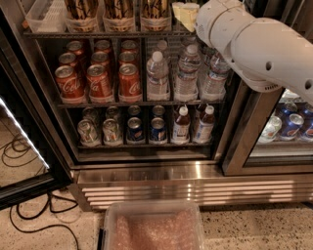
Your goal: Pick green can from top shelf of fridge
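The fridge [146, 177] stands open in front of me, with a dark interior and a ribbed steel base. The top shelf [98, 34] runs along the top edge of the view and carries clear trays with tall gold-and-black cans [120, 9]. No green can shows; the arm may hide it, or it is out of view. My gripper [187, 13] is at the right end of the top shelf, at the end of the big white arm [259, 46], with pale yellow parts showing beside the trays. I see nothing held in it.
An empty clear tray [41, 14] sits at the top shelf's left end. Red cola cans [98, 80] and water bottles [186, 73] fill the middle rack, with small cans and bottles [132, 129] below. A closed glass door [288, 127] is at right. A clear bin [151, 227] and cables [29, 215] lie on the floor.
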